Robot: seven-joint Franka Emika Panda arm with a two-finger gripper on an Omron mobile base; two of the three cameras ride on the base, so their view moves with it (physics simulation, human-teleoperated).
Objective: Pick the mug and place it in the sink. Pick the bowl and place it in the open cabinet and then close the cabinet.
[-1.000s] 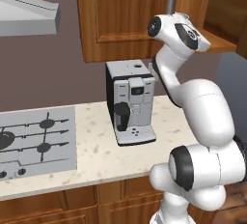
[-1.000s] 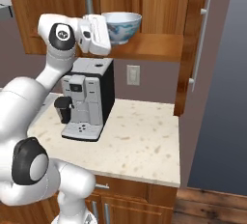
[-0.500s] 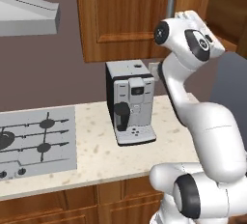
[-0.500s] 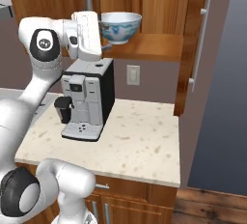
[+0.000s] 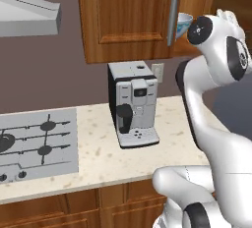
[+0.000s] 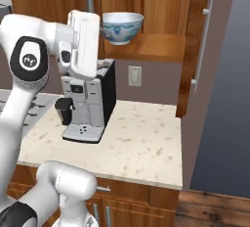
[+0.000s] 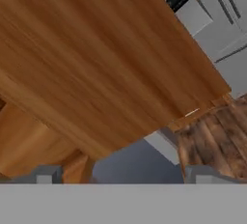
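Note:
The white bowl (image 6: 122, 25) with blue patterning stands upright on the wooden shelf (image 6: 151, 47) of the open cabinet; its rim also peeks out behind a door handle (image 5: 184, 21). My white hand (image 6: 85, 40) hangs just left of the bowl, apart from it. In the hand view my gripper (image 7: 123, 175) is open with nothing between its fingertips (image 7: 46, 174), facing a close brown wooden panel (image 7: 96, 59). The cabinet's right door (image 6: 195, 50) stands swung open, silver bar handle (image 6: 202, 42) outward. The mug and the sink are out of view.
A grey coffee machine (image 6: 88, 103) stands on the speckled counter (image 6: 141, 138) below the shelf. A stovetop (image 5: 37, 143) and range hood (image 5: 27, 18) lie to the left. The closed cabinet door (image 5: 128, 15) has a vertical handle (image 5: 173, 13).
My arm has swung, drawing the hand slightly left and down away from the bowl. The bowl stays on the shelf; the gripper remains open.

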